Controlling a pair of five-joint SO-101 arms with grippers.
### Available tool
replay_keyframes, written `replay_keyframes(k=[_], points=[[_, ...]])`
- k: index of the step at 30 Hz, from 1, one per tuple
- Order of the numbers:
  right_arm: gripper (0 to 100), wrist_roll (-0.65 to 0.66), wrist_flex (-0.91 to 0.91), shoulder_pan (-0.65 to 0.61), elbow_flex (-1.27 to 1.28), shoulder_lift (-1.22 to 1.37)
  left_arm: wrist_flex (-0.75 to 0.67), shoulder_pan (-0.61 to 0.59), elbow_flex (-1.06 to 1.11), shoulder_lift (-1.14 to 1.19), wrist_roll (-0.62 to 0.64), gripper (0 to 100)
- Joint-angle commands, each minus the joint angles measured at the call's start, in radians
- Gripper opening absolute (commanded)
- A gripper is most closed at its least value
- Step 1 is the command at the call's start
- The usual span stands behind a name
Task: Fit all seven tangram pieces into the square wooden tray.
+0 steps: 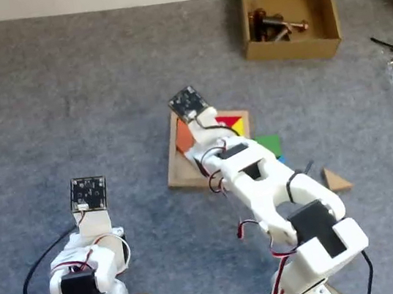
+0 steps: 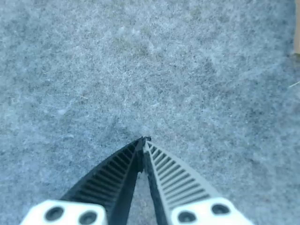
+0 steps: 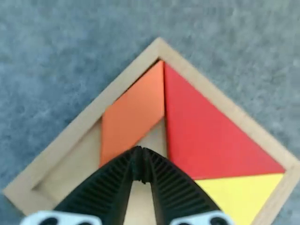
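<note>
The square wooden tray (image 1: 179, 173) is lying near the middle of the grey surface (image 1: 61, 86), in the high view slightly toward 3 o'clock from the centre. In the right wrist view its pale rim (image 3: 93, 115) is framing three flat pieces. An orange parallelogram (image 3: 133, 112) is sitting in one corner. It is touching along one edge a big red triangle (image 3: 206, 126), and a yellow piece (image 3: 234, 197) is lying against the red one. Beside the orange piece, part of the tray floor (image 3: 70, 173) is showing bare wood.

Outside the tray, a green piece (image 1: 268, 143) is lying just beside its rim at 3 o'clock, with a small blue piece (image 1: 280, 157) next to it. A plain wooden triangle (image 1: 336, 180) is resting well apart, at 4 o'clock from the tray.

The right arm (image 1: 260, 174) is stretching from 5 o'clock over the tray, covering much of it. The right pincer (image 3: 139, 154) is hanging above the bare floor next to the orange piece, its black ribbed fingers (image 3: 112, 187) pressed together and holding nothing. The left arm (image 1: 87, 259) is standing folded at 7 o'clock. The left pincer (image 2: 144, 139) is pointing down at the surface, tips together, one finger black and one pale.

The surface is looking like felt, soft and fuzzy. A cardboard box (image 1: 293, 47) is standing at 1 o'clock with brown objects (image 1: 275, 26) inside.
</note>
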Motion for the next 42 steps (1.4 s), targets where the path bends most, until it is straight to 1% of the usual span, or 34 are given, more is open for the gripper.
replay_keyframes(k=[1,15,23,26,33,42], points=[[0.5,0.006,-0.047,-0.013,-0.054,-0.016,0.008,-0.008,0.022,-0.005,-0.003,1],[0.5,0.006,-0.047,-0.008,-0.054,-0.018,0.008,-0.008,0.022,-0.005,-0.003,1],[0.6,0.006,-0.042,0.053,-0.054,-0.027,0.008,-0.008,0.022,-0.005,-0.003,1],[0.6,0.006,-0.041,0.050,-0.054,-0.035,0.008,-0.008,0.022,-0.005,-0.003,1],[0.6,0.005,-0.005,0.022,0.054,-0.223,0.008,-0.008,0.022,-0.005,-0.003,1],[0.6,0.000,-0.005,0.025,0.220,-0.469,0.008,-0.008,0.022,-0.005,-0.003,1]])
